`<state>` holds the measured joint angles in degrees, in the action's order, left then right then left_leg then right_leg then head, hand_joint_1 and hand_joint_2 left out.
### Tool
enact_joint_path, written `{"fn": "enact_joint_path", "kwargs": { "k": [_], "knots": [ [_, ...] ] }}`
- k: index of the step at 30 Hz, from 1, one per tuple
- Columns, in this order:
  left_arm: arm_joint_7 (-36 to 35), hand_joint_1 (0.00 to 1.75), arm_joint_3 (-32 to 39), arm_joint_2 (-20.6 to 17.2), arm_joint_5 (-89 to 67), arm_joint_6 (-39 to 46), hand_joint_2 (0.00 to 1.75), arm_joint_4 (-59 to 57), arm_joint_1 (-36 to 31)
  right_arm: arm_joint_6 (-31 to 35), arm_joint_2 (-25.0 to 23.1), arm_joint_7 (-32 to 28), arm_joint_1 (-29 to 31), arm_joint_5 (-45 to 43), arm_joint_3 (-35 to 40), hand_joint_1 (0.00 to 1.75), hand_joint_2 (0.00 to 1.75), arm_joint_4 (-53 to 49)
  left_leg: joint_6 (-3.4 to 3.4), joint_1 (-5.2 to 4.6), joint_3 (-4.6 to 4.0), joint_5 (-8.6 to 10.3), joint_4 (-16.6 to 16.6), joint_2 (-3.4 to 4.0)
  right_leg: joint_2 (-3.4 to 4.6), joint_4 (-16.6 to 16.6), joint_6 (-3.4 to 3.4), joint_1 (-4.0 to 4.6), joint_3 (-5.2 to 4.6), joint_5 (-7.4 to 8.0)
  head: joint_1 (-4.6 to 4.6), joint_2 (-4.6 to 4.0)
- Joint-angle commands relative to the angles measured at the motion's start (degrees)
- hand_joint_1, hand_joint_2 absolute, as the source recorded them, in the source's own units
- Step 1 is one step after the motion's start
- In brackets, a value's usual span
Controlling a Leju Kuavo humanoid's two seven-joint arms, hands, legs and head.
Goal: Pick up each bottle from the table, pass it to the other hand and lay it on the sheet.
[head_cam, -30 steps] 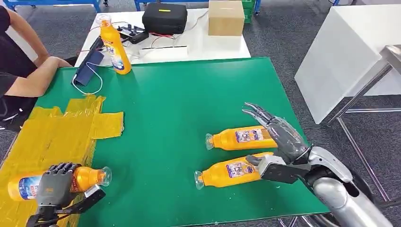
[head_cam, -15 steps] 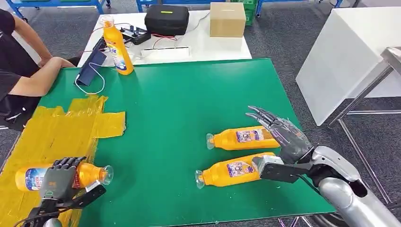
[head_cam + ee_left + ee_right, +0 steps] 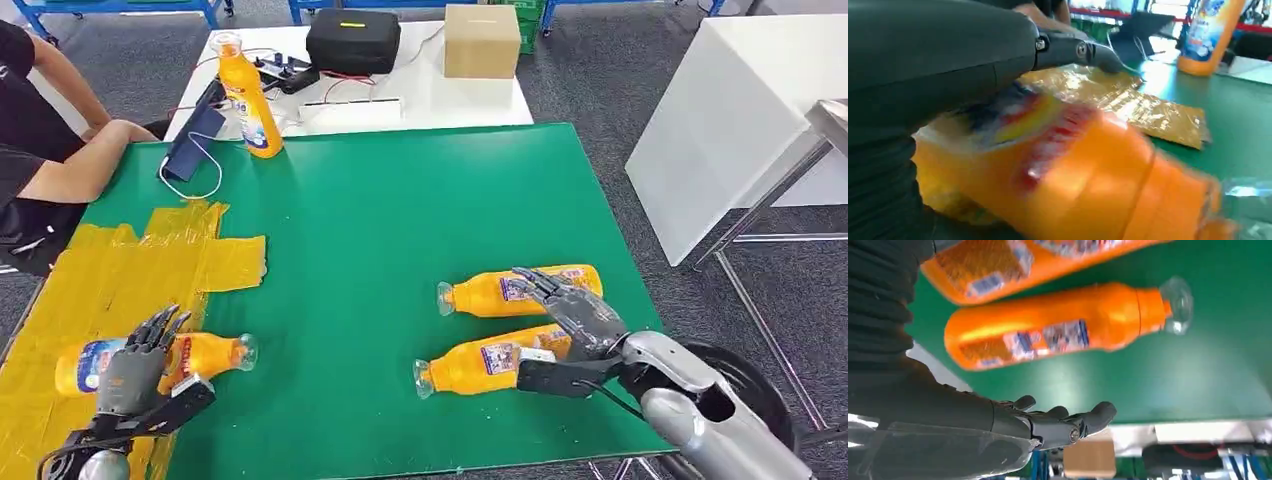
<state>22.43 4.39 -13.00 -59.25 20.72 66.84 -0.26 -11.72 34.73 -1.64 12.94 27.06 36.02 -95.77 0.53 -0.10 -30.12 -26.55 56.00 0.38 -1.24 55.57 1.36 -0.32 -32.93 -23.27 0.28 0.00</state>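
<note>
One bottle (image 3: 160, 358) now lies freed on the yellow sheet (image 3: 120, 280) at 8 o'clock, left hand (image 3: 135, 365) spread open; right hand (image 3: 570, 315), fingers apart, has dropped over two bottles (image 3: 500, 325) at 4.

one orange bottle (image 3: 150, 358) lying on the yellow sheet (image 3: 120, 275); two more (image 3: 505, 291) (image 3: 480, 365) lying side by side on green table (image 3: 380, 220); fourth (image 3: 245, 95) upright at far edge.

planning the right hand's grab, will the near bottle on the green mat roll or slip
Likely to roll: the near bottle lies on its side, rounded, on the flat mat. Its glossy plastic may slip. Its orange plastic is opaque, so its weight is unclear. The right hand is open above it.
</note>
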Motion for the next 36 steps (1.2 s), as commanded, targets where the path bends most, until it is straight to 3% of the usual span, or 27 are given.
{"fn": "enact_joint_path", "kwargs": {
  "k": [1, 18, 27, 36],
  "knots": [
    [0.98, 0.0, -0.47, 0.2, 2.3, -0.8, 1.75, -1.29, 0.64, -0.03, -1.45, 0.61, 3.89, 0.15, 4.98, 0.0, 1.75, 6.28, -0.03, 0.02, 0.09, -0.06, -0.05, 0.1, 0.19, -0.06, 0.0, 0.01, 0.06, 0.0, 0.0, 0.0],
    [3.84, 0.0, 1.03, 0.7, 6.26, -2.05, 1.75, 0.17, 1.79, -1.44, 1.81, 2.33, 3.48, 0.15, 5.96, 0.0, 1.75, 5.5, -0.03, 0.05, -0.14, -0.08, 0.01, 0.09, 0.19, -0.04, -0.01, 0.04, -0.18, 0.0, 0.0, 0.0],
    [5.4, 0.0, 3.17, 1.16, 8.23, -1.9, 1.75, 0.86, 3.34, -2.64, 10.25, 4.35, -2.2, -1.56, 3.48, 0.0, 1.75, -0.99, -0.02, 0.07, -0.12, -0.2, 0.11, -0.02, 0.14, 0.01, 0.01, 0.06, -0.13, -0.12, 0.0, 0.02],
    [5.64, 0.0, -0.37, 1.22, 8.91, -2.23, 1.75, -2.38, -0.47, -7.29, 7.17, 7.0, -3.15, 3.04, 8.98, 0.0, 1.75, 7.47, -0.03, 0.03, -0.12, -0.06, -0.06, -0.04, 0.04, -0.15, -0.02, 0.04, -0.14, 0.02, 0.0, 0.02]
  ]
}}
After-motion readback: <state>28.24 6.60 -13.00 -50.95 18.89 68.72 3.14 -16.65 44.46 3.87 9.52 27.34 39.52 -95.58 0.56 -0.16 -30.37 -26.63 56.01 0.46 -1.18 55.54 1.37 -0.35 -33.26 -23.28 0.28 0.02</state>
